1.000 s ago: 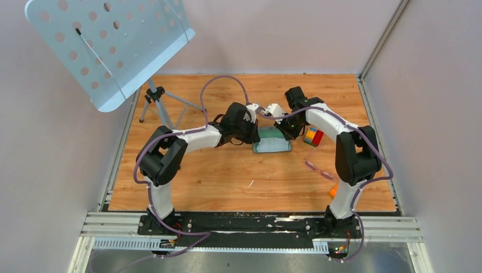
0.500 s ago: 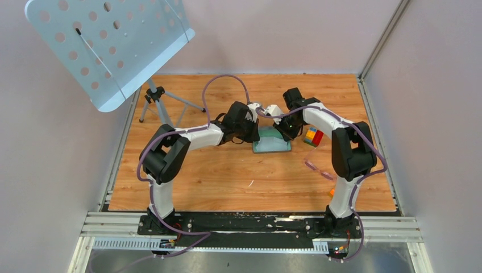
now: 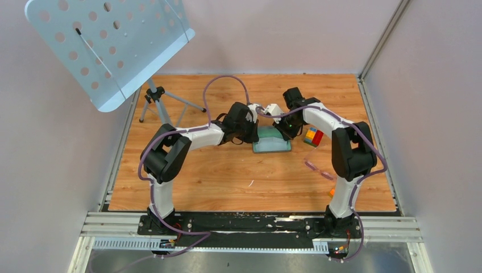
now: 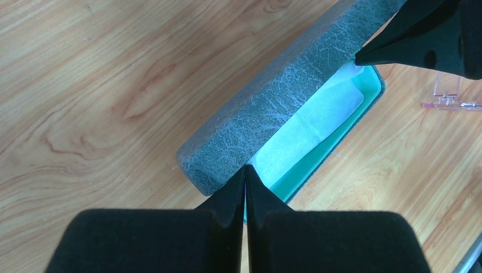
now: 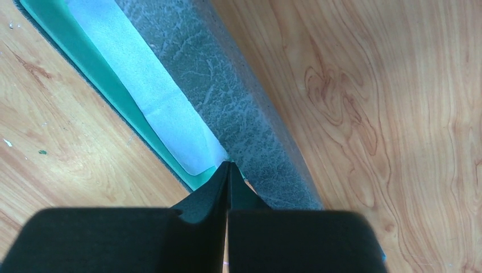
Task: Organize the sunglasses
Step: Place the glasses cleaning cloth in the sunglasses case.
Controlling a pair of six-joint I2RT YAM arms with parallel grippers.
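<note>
Right arm now settled, the left claw (image 4: 245, 168) and right claw (image 5: 228, 165), both pinched shut, prop the grey case (image 4: 267, 114) open for the sunglasses (image 3: 318, 169).

We see the left arm (image 3: 196, 136) and the right arm (image 3: 327, 116) built alike: smooth white links set between bulky black joint housings, each on a black base (image 3: 152, 220). A dull purple cable (image 3: 224, 79) runs along each arm, looping free in places, and small white blocks (image 3: 275, 109) sit at the wrists. In the wrist views we find the left gripper (image 4: 245, 170) and the right gripper (image 5: 228, 166) made of matte black fingers, broad at the root and tapering to a sharp wedge.
</note>
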